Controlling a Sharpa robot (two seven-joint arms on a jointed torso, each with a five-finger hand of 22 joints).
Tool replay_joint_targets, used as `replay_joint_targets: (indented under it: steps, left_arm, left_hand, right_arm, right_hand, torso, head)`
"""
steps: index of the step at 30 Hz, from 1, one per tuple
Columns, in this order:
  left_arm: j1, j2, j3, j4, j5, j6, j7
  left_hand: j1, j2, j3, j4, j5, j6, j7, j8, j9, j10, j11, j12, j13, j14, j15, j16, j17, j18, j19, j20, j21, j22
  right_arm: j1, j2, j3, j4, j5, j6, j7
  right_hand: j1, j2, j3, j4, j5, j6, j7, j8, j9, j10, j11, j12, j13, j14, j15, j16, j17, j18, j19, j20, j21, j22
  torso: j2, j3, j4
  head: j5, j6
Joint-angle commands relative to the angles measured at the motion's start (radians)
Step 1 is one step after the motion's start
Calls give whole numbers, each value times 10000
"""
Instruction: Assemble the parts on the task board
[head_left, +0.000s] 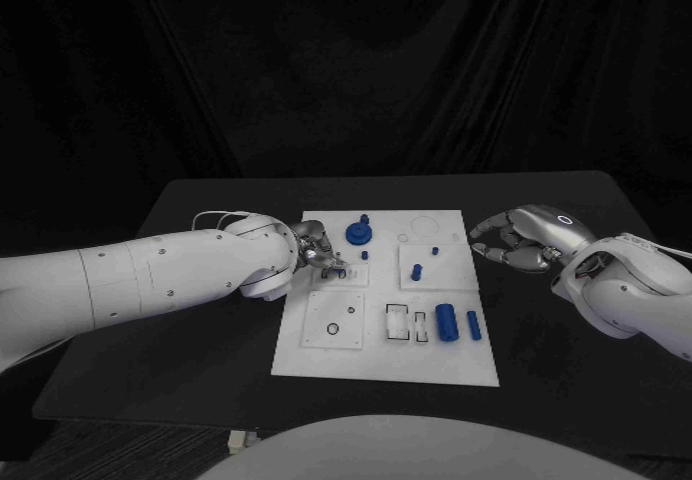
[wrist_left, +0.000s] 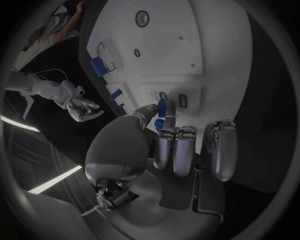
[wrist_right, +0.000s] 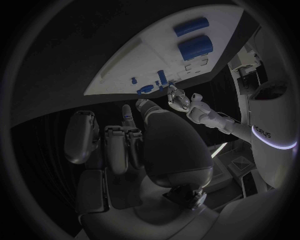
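Left robot hand (head_left: 320, 252) sits over the board's (head_left: 389, 360) 9–10 o'clock edge, thumb and a finger pinching a small blue part (wrist_left: 162, 108) just above the slots there; other fingers (wrist_left: 175, 150) curled loose. Right robot hand (head_left: 515, 240) hovers off the board at 3 o'clock over the desk (head_left: 562, 350), fingers half curled, holding nothing. Other blue pieces: knob (head_left: 358, 234) at 12 o'clock, two pegs (head_left: 415, 270) mid-board, two cylinders (head_left: 447, 323) at 4 o'clock. Risk: pinch is thin, so the part could twist or drop if pushed down off-line with its slot; fingers also hide the slot from the head view. Left wrist angled down, arm reaching in from 9 o'clock.
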Motion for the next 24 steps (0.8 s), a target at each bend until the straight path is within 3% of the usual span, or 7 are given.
replay_joint_targets:
  steps: [1, 24]
  left_arm:
    - [-25, 22, 8, 20, -276, 47, 44]
    - [-124, 85, 6, -15, -304, 116, 131]
  left_hand:
    - [66, 6, 46, 28, -38, -15, -88, 62, 16, 1027, -71, 35, 2634, 1056, -55, 26, 2634, 89, 164, -67, 35, 2121]
    - [42, 13, 46, 51, -103, -15, -84, 64, 13, 1027, -70, 35, 2634, 1056, -56, 26, 2634, 95, 153, -69, 13, 2113]
  right_arm:
    - [-26, 1, 6, 5, -25, -131, -80]
    - [-30, 1, 6, 15, -25, -127, -85]
  right_hand:
    - [50, -14, 35, 1, 44, -21, 14, -10, -9, 1064, 46, 26, 2632, 922, 21, -18, 2223, 124, -58, 5, -57, 1591]
    - [50, -14, 35, 1, 44, -21, 14, -10, -9, 1064, 46, 26, 2632, 922, 21, -18, 2223, 124, -58, 5, -57, 1591]
  torso:
    - [-1, 1, 0]
    - [-2, 0, -2]
  head:
    - [9, -1]
    - [-2, -1]
